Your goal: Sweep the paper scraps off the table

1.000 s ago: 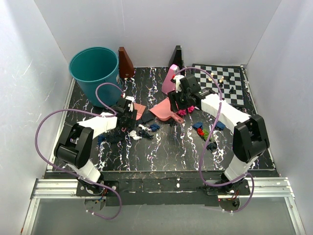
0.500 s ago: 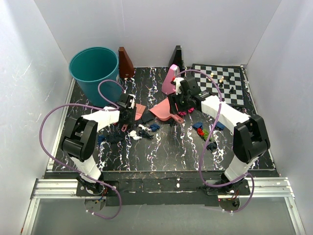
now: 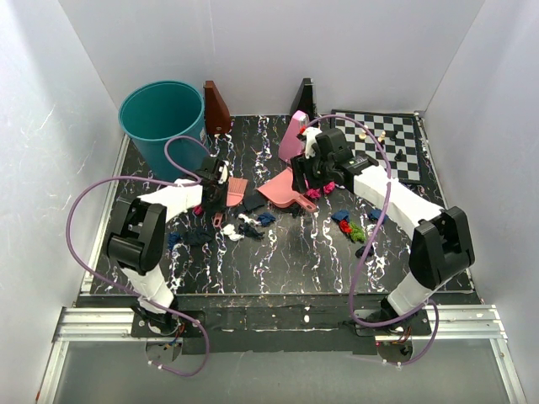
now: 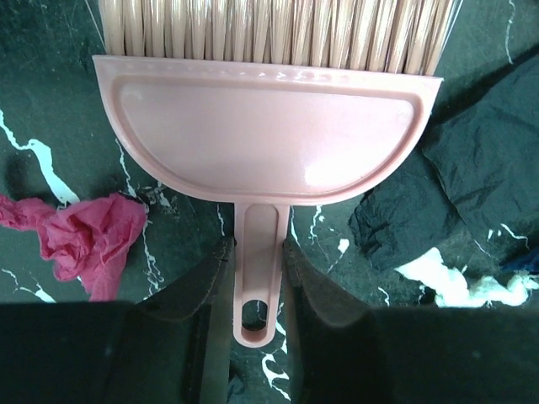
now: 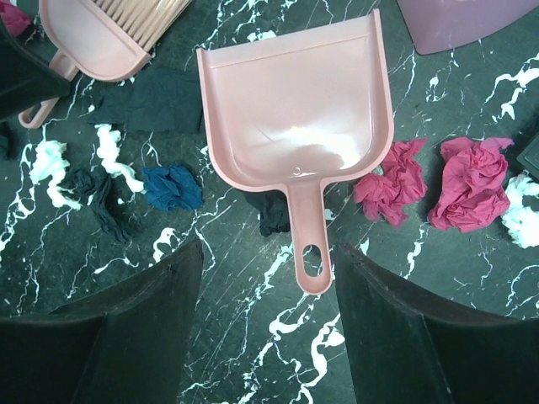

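Observation:
On the black marbled table (image 3: 278,261) lies a pink brush (image 3: 237,190) (image 4: 265,126), bristles pointing away. My left gripper (image 3: 214,192) (image 4: 257,261) is shut on its thin handle, one finger pressed against each side. A pink dustpan (image 3: 280,192) (image 5: 295,101) lies flat beside it. My right gripper (image 3: 308,178) (image 5: 268,246) hovers open over the dustpan's handle, which sits close to the right finger, untouched. Paper scraps lie scattered: magenta wads (image 5: 472,181) (image 4: 88,236), a blue one (image 5: 171,185), white bits (image 5: 50,160), and mixed clusters (image 3: 248,223) (image 3: 349,225).
A teal bin (image 3: 164,118) stands at the back left, with a brown wedge (image 3: 216,108) next to it. A black wedge (image 3: 303,97) and a pale pink container (image 3: 293,135) are behind the dustpan. A chessboard (image 3: 396,143) with small pieces lies at the back right.
My left gripper stayed at the brush and closed its jaws around the handle. The right arm shifted only slightly above the dustpan and stayed open.

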You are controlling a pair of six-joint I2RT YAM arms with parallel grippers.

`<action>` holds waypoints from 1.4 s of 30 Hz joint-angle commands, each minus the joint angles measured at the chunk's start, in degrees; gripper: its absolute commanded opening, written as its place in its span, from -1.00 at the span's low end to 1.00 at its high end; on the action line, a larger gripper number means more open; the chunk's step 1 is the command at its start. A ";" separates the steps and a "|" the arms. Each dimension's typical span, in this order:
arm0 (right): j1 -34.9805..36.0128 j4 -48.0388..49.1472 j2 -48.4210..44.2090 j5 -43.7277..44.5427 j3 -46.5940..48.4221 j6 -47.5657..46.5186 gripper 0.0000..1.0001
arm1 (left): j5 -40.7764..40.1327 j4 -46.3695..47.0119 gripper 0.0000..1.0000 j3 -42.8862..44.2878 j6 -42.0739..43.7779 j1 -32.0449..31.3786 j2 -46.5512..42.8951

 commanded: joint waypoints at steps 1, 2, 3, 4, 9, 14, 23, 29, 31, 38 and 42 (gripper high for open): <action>-0.20 1.73 -2.57 -1.54 -0.47 0.44 0.43 | 0.57 -0.49 -0.83 -1.36 -1.25 -1.95 -8.71; -0.29 1.47 -2.83 -1.80 -0.30 0.70 0.43 | 0.65 -0.58 -0.83 -1.53 -1.51 -2.57 -10.20; -0.55 1.38 -3.18 -2.24 -0.12 1.31 0.43 | 0.74 -0.67 -0.83 -1.53 -1.78 -3.36 -11.35; -0.72 1.12 -3.54 -3.02 0.06 1.75 0.43 | 0.66 -0.93 -0.83 -1.71 -2.13 -4.15 -12.67; -5.46 1.90 -6.26 -13.99 -0.29 7.28 0.66 | -0.22 -0.93 -0.85 -2.76 -2.92 -8.72 -17.86; -11.52 2.26 -5.83 -26.73 1.72 18.79 0.82 | -1.19 0.73 -0.89 -5.22 -2.05 -14.00 -21.81; -13.30 -0.62 -4.25 -40.82 3.57 20.40 0.83 | -0.22 12.15 -0.87 -13.74 4.19 -22.43 -31.39; -10.58 -2.75 -4.07 -41.18 2.08 18.37 0.85 | 1.80 15.41 -0.84 -15.51 7.00 -24.19 -34.65; -10.05 -2.84 -3.72 -40.39 1.55 18.37 0.85 | 2.23 15.85 -0.84 -15.59 7.88 -24.81 -35.00; -6.44 -4.15 -1.35 -40.73 1.81 16.70 0.86 | 2.76 16.47 -0.81 -15.60 9.91 -26.66 -35.27; -4.60 -5.56 -0.20 -40.48 2.08 15.73 0.79 | 2.33 16.38 -0.81 -14.98 10.26 -27.19 -34.92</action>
